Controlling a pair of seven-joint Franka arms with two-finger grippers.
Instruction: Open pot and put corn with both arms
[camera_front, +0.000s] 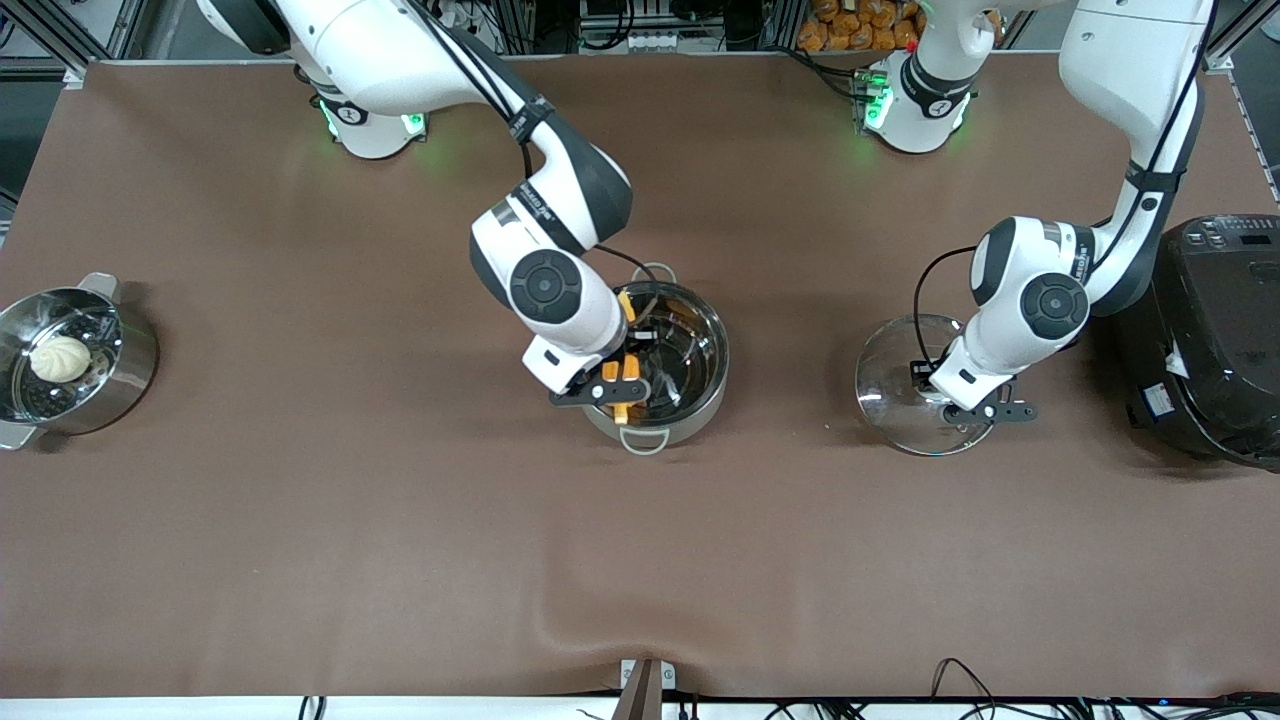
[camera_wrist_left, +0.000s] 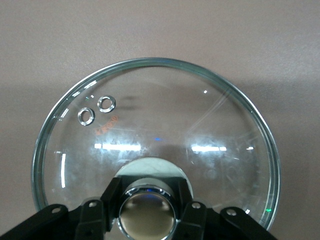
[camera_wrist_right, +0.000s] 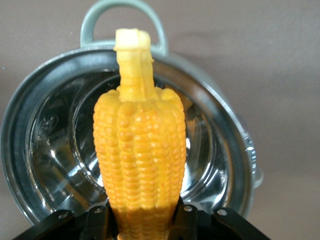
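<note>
The shiny steel pot stands open at the table's middle. My right gripper is shut on the yellow-orange corn cob and holds it over the pot's opening. In the right wrist view the corn stands out from the gripper, pale stub outward, above the pot's empty inside. My left gripper is shut on the knob of the clear glass lid, low over the table, toward the left arm's end from the pot. In the left wrist view the fingers clasp the knob of the lid.
A second steel pot with a white bun stands at the right arm's end of the table. A large black rice cooker stands at the left arm's end, close beside the left arm's wrist. Brown cloth covers the table.
</note>
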